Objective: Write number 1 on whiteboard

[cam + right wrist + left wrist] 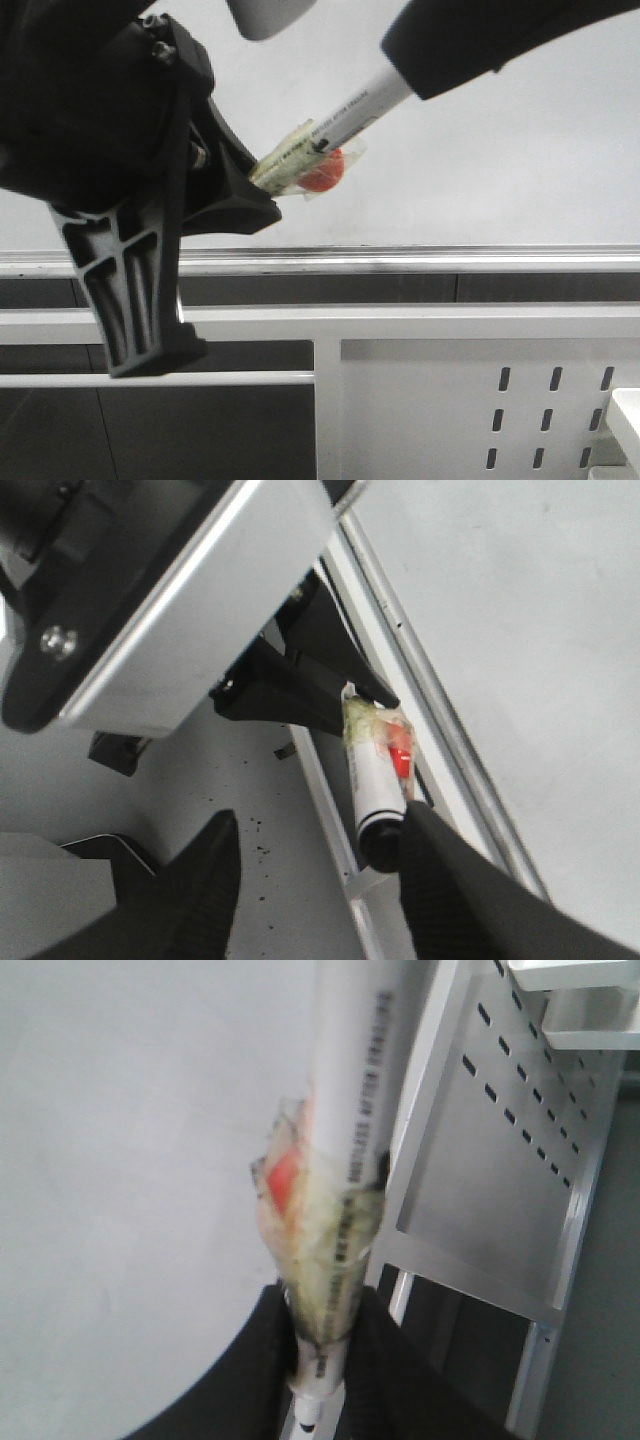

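Note:
My left gripper is shut on the lower end of a white marker that has a red magnet taped to it. In the front view the marker slants up to the right in front of the whiteboard, with the left gripper at its lower end. My right gripper is open. Its one finger touches the marker's black end, and the other stands well apart. In the front view a right finger covers that end. The number 1 is out of view.
A silver rail runs along the whiteboard's lower edge. Below it are white frame bars and a white perforated panel. The right wrist view shows a grey surface with dark specks beside the rail.

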{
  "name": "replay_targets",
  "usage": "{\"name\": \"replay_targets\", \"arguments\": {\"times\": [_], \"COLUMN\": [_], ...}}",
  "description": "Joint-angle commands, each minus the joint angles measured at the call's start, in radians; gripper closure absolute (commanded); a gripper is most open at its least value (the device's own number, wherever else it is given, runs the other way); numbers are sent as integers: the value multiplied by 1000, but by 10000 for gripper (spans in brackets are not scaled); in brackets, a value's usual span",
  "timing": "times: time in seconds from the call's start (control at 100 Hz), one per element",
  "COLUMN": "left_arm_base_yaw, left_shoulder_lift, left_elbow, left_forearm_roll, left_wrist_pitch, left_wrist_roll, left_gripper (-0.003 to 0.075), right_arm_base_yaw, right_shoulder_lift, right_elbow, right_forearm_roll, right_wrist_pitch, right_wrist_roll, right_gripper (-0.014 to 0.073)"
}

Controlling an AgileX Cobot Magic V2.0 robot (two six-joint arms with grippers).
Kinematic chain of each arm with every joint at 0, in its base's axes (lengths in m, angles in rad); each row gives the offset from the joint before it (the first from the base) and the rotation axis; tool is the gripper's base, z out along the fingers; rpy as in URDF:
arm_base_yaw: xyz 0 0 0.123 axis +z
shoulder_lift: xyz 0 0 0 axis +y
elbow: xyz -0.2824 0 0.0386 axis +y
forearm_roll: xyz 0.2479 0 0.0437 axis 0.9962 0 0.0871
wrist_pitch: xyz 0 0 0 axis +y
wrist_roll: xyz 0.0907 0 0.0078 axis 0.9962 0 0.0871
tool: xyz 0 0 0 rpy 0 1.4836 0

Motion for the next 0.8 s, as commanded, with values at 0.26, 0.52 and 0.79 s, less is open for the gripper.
{"name": "replay_targets", "arguments": {"times": [0.26,0.52,0.79], "left_arm_base_yaw": [-10,-10,-10], "left_shoulder_lift": [-30,-30,-36], "left_elbow": [-63,-63,-63], "left_forearm_roll": [30,30,35], "left_wrist_pitch": [-70,-72,-72], "left_wrist_roll": [-10,-10,-10], "left_gripper": [740,740,739], "right_arm_base_yaw": [5,5,5], "right_shoulder_lift": [39,41,41], "right_elbow": [-29,-29,-29], "right_forearm_roll": [2,-21,-21], "right_wrist_pitch": [-130,-134,-107], "right_wrist_roll": [-16,-16,-16], "right_gripper": [269,271,636]}}
